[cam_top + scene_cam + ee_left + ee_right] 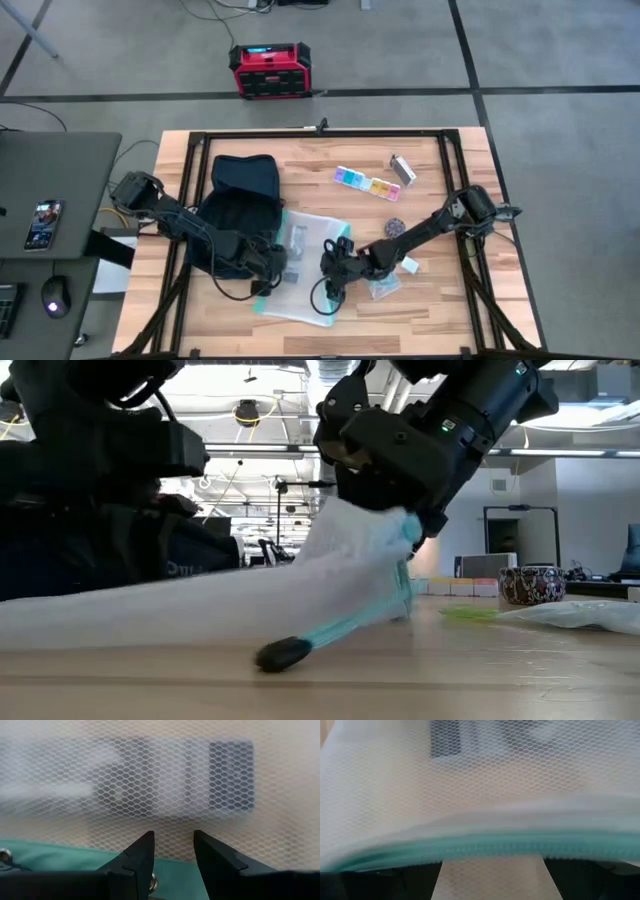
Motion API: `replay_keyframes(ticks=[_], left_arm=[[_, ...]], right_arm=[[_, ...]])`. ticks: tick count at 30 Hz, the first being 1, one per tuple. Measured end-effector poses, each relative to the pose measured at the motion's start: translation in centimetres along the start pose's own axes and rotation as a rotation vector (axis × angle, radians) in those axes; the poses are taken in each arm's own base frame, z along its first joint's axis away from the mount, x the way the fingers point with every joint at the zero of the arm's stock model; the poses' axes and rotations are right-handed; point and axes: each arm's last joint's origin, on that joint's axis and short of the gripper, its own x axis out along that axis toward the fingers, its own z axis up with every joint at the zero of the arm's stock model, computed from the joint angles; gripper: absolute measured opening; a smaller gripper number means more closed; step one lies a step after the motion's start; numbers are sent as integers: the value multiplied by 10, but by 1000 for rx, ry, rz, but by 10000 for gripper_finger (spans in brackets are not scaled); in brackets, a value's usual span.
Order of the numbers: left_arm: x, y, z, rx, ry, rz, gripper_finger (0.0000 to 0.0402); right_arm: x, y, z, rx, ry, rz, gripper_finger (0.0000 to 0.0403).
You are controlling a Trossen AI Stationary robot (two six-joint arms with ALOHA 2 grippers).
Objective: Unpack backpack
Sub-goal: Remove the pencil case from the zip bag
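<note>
**Both grippers on mesh pouch beside open backpack**

Open under the white mesh pouch [305, 265] at its teal zipper edge, the right gripper [335, 272] sits low over the wood table [440, 310]. In the low view that gripper [405, 530] has the pouch's corner bunched and lifted off the tabletop, teal trim hanging below it down to a dark zipper pull [283, 653] that touches the wood. The right wrist view shows mesh [480, 795] and the teal band draped right across the fingers, but they stand wide apart, not clenched on the pouch.

The left gripper [272, 270] is at the pouch's opposite side, just beside the right one. In its wrist view the 2 dark fingers [145, 857] stand slightly apart, tips over the teal edge with mesh just ahead. I cannot tell if they pinch fabric or are released. A grey rectangular item [200, 777] shows blurred through the mesh ahead of the fingers.

The backpack [240, 205] lies directly behind the left gripper, touching the pouch's edge, dark navy, opened up, with the left arm stretched over it.

Beyond the right gripper, along its arm: a small round patterned tin [394, 228], a pastel pill organizer [367, 182], and a small grey box [403, 170]. A clear bag [383, 285] lies just beside the right gripper. A red-black box [270, 70] sits on the floor, well apart from the table.
</note>
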Motion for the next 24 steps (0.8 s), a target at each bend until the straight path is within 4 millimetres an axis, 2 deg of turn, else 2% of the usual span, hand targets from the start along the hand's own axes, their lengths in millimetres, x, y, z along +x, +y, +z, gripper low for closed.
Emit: replay_keyframes(ticks=[6,12,16,21,24], left_arm=[[-1,1,2,9,-15,-18,125],[28,-2,17,-12,-151,-49,125],[43,-5,20,-48,-195,-60,125],[40,-5,22,-85,-212,-71,125],[37,-4,23,-94,-220,-79,125]], right_arm=[[0,0,0,0,1,0,312],[0,-2,1,4,-1,-1,312],[1,-3,2,-5,0,-1,312],[1,-2,3,-48,-11,0,312],[-8,0,15,-69,-60,8,310]])
